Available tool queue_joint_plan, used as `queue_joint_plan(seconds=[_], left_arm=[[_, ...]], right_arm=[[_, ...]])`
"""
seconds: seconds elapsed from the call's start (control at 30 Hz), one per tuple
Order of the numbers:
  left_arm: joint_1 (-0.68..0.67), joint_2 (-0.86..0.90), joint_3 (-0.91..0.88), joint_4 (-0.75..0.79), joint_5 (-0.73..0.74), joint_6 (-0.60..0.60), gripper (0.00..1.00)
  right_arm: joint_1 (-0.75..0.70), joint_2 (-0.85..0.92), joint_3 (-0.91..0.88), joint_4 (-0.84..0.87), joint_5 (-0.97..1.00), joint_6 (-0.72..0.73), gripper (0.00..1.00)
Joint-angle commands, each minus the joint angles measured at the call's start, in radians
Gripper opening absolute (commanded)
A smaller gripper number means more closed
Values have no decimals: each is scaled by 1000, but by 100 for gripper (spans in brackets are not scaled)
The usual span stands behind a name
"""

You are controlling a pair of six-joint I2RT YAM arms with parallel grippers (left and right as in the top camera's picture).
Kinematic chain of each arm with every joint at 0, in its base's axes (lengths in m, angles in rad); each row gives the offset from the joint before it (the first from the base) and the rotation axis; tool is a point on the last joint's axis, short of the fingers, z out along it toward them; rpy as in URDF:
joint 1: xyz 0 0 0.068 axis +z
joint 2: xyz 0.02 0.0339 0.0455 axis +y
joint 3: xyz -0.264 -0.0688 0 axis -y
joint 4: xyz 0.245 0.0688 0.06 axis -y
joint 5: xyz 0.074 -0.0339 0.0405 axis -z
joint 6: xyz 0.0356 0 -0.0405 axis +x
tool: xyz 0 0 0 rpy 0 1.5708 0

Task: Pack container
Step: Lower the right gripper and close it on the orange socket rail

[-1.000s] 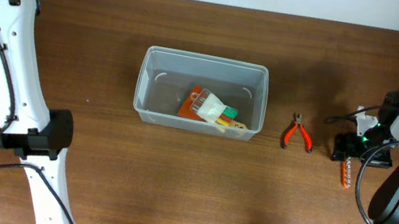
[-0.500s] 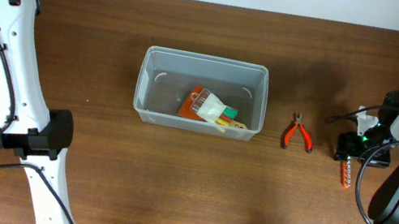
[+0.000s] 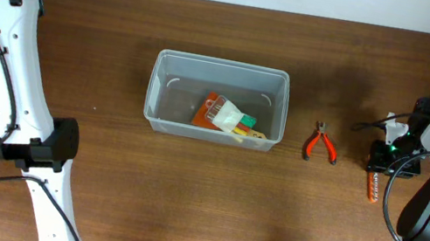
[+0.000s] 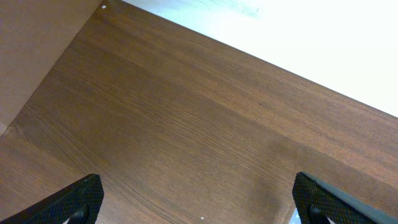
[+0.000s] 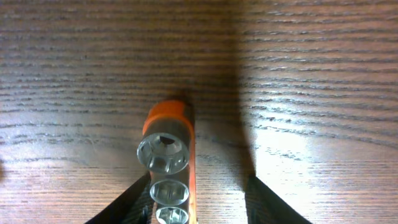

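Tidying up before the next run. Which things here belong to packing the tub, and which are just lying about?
Belongs: container; packets already inside it; orange socket rail, between the open fingers of the right gripper; red-handled pliers, likely awaiting packing.
Not involved: left gripper, open over bare table.

Grey container [image 3: 223, 63] sitting upright, open-topped, mid-worktop [image 3: 184, 195].
Rect. tub w/ rounded corners & rim; orange, white & green items [image 3: 229, 117] lying inside, right of centre.
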Motion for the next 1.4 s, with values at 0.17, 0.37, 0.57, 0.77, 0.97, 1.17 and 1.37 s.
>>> queue_joint_plan(seconds=[0.17, 0.37, 0.57, 0.77, 0.97, 1.17, 1.37], left_arm=[[6, -28, 1, 0, -17, 12, 99], [6, -28, 1, 0, -17, 12, 99], [6, -28, 1, 0, -17, 12, 99], [6, -28, 1, 0, -17, 12, 99], [6, -28, 1, 0, -17, 12, 99], [6, -28, 1, 0, -17, 12, 99], [6, -28, 1, 0, -17, 12, 99]], right_arm=[[-6, 23, -9, 3, -35, 6, 38], [-6, 23, -9, 3, -44, 6, 30], [-6, 23, -9, 3, -47, 14, 28], [-6, 23, -9, 1, -47, 15, 27], [-6, 23, -9, -4, -47, 18, 21], [-6, 23, -9, -4, -47, 18, 20], [-6, 23, -9, -4, -47, 18, 20]])
